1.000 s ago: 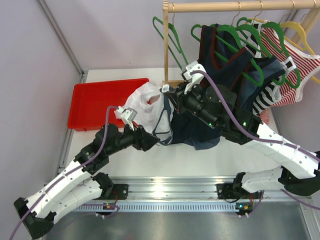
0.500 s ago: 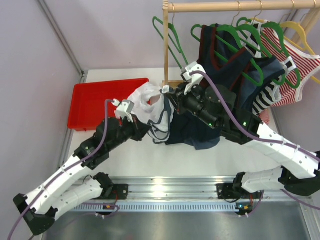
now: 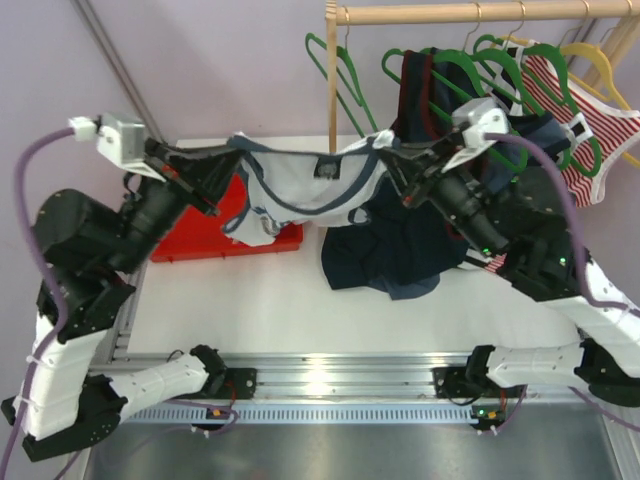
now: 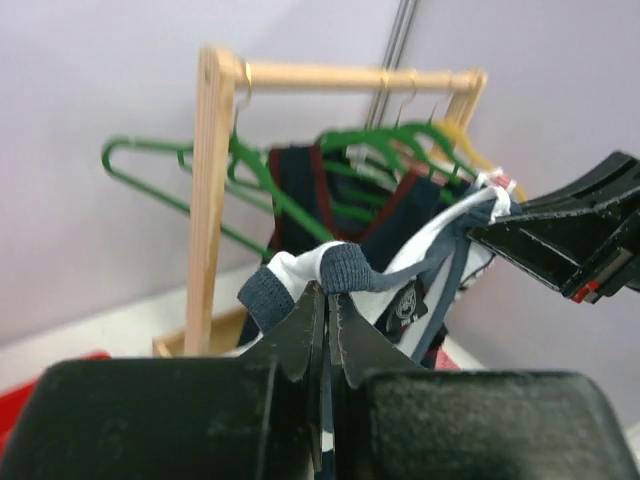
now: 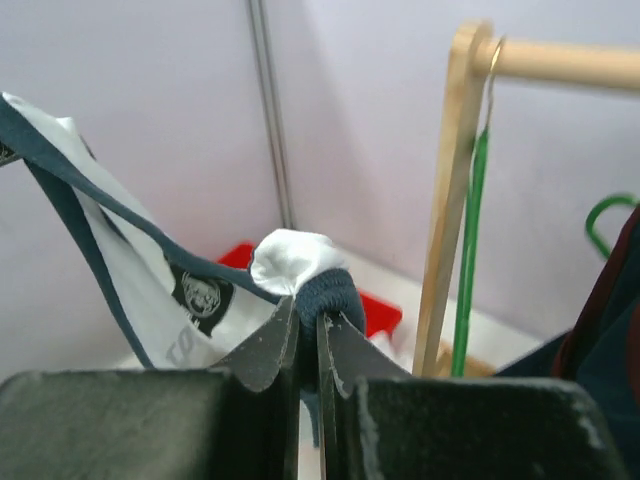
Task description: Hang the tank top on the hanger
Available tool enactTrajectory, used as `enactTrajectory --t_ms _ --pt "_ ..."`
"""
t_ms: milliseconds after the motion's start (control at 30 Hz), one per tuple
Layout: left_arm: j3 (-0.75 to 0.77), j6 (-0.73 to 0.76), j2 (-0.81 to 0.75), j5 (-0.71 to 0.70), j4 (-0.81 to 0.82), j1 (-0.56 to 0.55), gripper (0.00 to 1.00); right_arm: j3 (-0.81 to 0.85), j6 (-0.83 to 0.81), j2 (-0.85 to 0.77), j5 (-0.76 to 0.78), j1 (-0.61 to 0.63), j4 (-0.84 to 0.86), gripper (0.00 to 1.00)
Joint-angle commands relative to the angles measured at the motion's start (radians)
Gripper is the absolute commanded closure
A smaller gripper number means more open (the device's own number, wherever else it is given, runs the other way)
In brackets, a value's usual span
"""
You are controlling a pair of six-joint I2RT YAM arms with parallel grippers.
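There is one tank top [image 3: 310,182], one red tray [image 3: 200,248] at the tabletop's far-left corner, one wooden rail [image 3: 450,12] over the far edge, and one yellow hanger [image 3: 600,60]. The number of green hangers is unclear. The left hand [image 4: 325,300] is pinched tight on one navy-trimmed strap and the right hand [image 5: 308,320] on another. The top is stretched between them in the air above the far edge, near an empty green hanger [image 5: 467,260].

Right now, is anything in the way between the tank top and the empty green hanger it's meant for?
Possibly the rack's wooden post: it stands beside the hanger, between it and the tank top in the right wrist view. The top hangs stretched between the left gripper and right gripper, both shut on it.
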Motion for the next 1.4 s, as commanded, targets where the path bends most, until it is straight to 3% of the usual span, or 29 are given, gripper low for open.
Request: enactTrajectory --t_ms 0,267,567,800,1000,1367 --pt "0.172 0.113 0.051 0.008 0.028 -0.001 1.00 0.074 -0.083 -0.064 0.014 -0.012 0.187 1.00" --pt "0.395 0.192 0.174 0.031 0.076 -0.001 1.00 0.226 -0.149 -0.031 -0.021 -0.014 0.198 1.00" --pt "0.369 0.215 0.190 -0.025 0.097 -0.003 1.00 0.240 -0.164 -0.003 0.020 -0.012 0.163 1.00" --pt "0.528 0.233 0.260 0.011 0.085 -0.001 1.00 0.469 -0.207 0.066 -0.027 -0.012 0.088 1.00" --pt "0.516 0.241 0.262 0.008 0.142 -0.001 1.00 0.425 -0.227 0.034 -0.010 -0.012 0.141 1.00" --pt "0.551 0.272 0.277 0.008 0.194 -0.001 1.00 0.485 -0.264 0.057 -0.009 -0.012 0.137 1.00"
